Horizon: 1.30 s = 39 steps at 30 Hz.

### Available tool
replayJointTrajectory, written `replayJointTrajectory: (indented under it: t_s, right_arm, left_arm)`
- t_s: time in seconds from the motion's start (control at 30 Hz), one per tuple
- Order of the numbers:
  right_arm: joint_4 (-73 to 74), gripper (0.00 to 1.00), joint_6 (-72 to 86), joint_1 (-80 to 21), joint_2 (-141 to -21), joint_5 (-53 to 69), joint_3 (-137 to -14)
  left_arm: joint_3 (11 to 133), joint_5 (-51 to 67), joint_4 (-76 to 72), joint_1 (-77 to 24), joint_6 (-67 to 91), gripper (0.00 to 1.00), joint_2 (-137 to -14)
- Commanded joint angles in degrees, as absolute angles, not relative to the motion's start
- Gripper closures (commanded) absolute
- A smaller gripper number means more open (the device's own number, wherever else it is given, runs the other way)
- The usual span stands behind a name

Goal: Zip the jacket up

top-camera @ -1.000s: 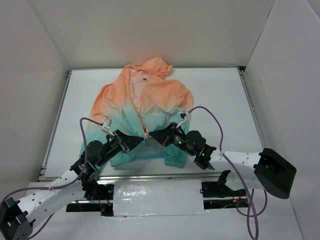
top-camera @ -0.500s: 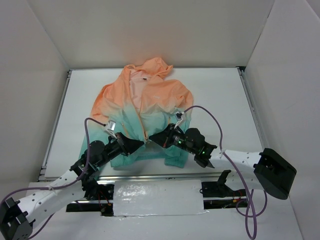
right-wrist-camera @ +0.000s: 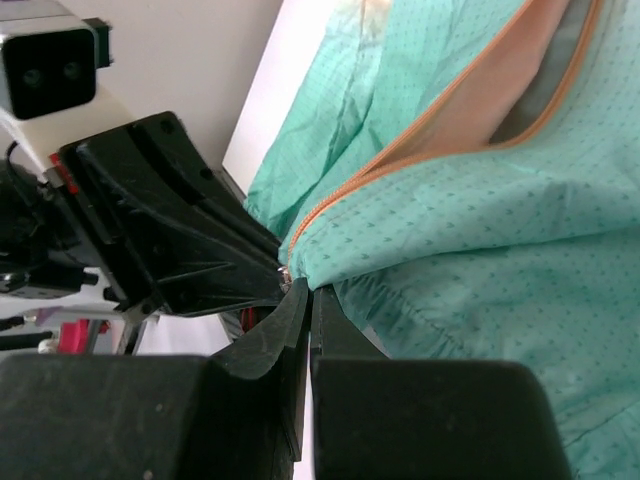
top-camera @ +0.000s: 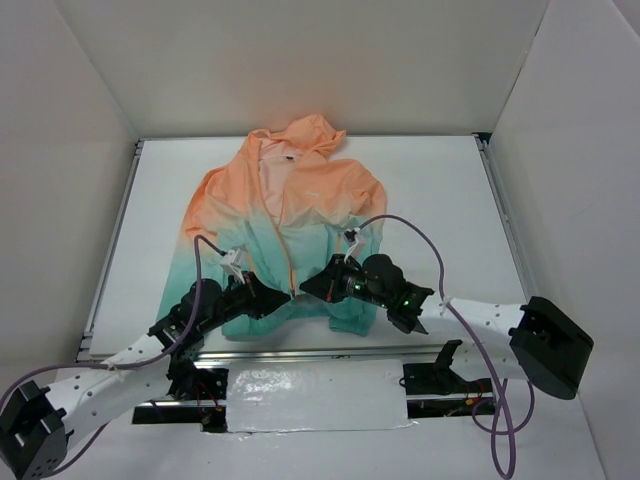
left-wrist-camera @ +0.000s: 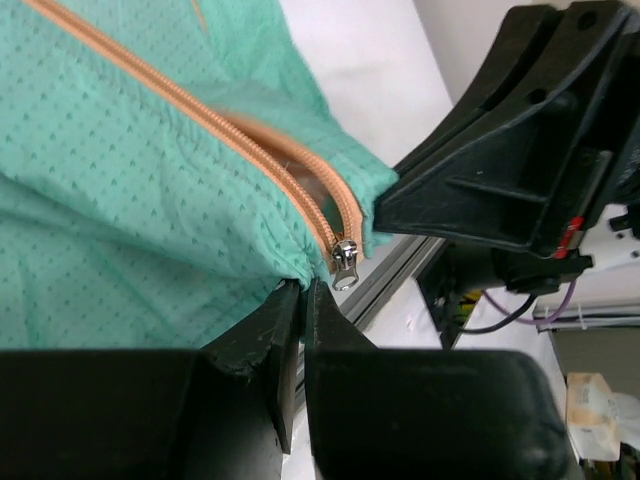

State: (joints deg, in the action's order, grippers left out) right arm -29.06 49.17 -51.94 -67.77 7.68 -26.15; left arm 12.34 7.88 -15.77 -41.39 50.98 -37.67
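Left gripper (left-wrist-camera: 298, 292): fingers pressed together, jacket (top-camera: 300, 215) hem pinched just below the slider (left-wrist-camera: 345, 262). Right gripper (right-wrist-camera: 305, 292): likewise closed on the hem, slider at its tips. Slider is seated at the bottom; nearly the whole zipper is judged undrawn.

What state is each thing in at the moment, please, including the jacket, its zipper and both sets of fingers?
jacket: spread on the table, front up, its bottom hem held up by the grippers.
front zipper: open above the slider.
slider: down at the jacket's bottom edge, both zipper sides joined in it.
left gripper: fingers shut, apparently pinching the fabric just beside the slider.
right gripper: fingers shut, apparently pinching the fabric on the slider's other side.
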Motion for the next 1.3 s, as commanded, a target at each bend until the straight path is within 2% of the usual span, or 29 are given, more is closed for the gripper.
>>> replayJointTrajectory:
  t_s: [0.0, 0.2, 0.63, 0.93, 1.1, 1.27]
  right_arm:
    - [-32.3, 1.0, 49.7, -52.6, -68.5, 8.2, -24.4]
    - [-33.8, 1.0, 50.9, -52.6, -71.3, 6.3, -20.7]
    - [-34.2, 0.93, 52.6, -52.7, -76.7, 6.7, -20.9]
    - [-33.1, 0.83, 52.0, -53.2, -78.7, 7.6, -23.2]
    - [-33.4, 0.71, 52.0, -53.7, -79.2, 9.7, -23.6]
    - [-32.3, 0.64, 51.9, -54.2, -76.6, 9.9, -23.3]
  left_arm:
    - [7.7, 12.8, -20.9, -41.5, 50.0, 1.0, -39.7]
    - [0.6, 15.1, -31.9, -41.6, 50.6, 1.0, -40.5]
    - [0.9, 13.1, -26.2, -42.4, 50.2, 1.0, -46.3]
    - [-1.6, 13.2, -27.8, -42.7, 51.2, 1.0, -44.7]
    - [-1.4, 12.6, -27.3, -42.6, 51.8, 1.0, -45.3]
    - [-0.8, 11.3, -27.2, -42.7, 51.9, 1.0, -46.6]
